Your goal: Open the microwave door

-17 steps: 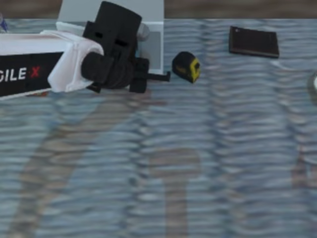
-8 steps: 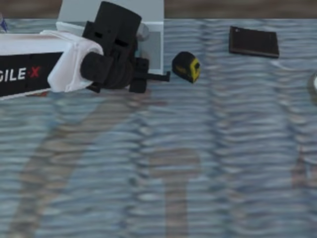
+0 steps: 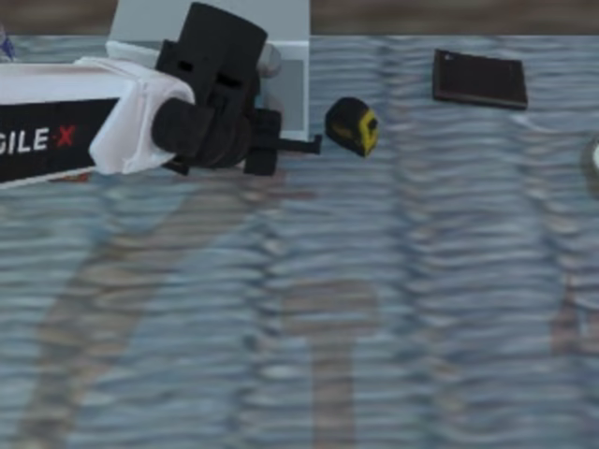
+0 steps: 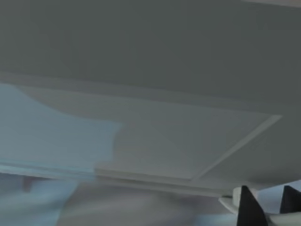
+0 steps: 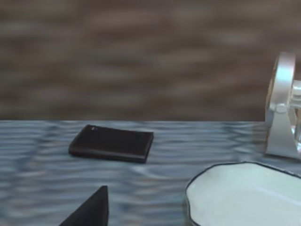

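Microwave [image 3: 211, 23] sits at the tabletop's [image 3: 374, 309] far left edge; the left end effector [image 3: 290, 145] reaches along its front, at the microwave door [image 4: 155, 141]. I cannot tell its grip.

The top view looked straight down on the bench [image 3: 374, 327]. The left wrist camera sat close against the microwave [image 4: 150, 56]. The right wrist camera looked low across the bench, sharing the dark book [image 5: 112, 143] with the top view.
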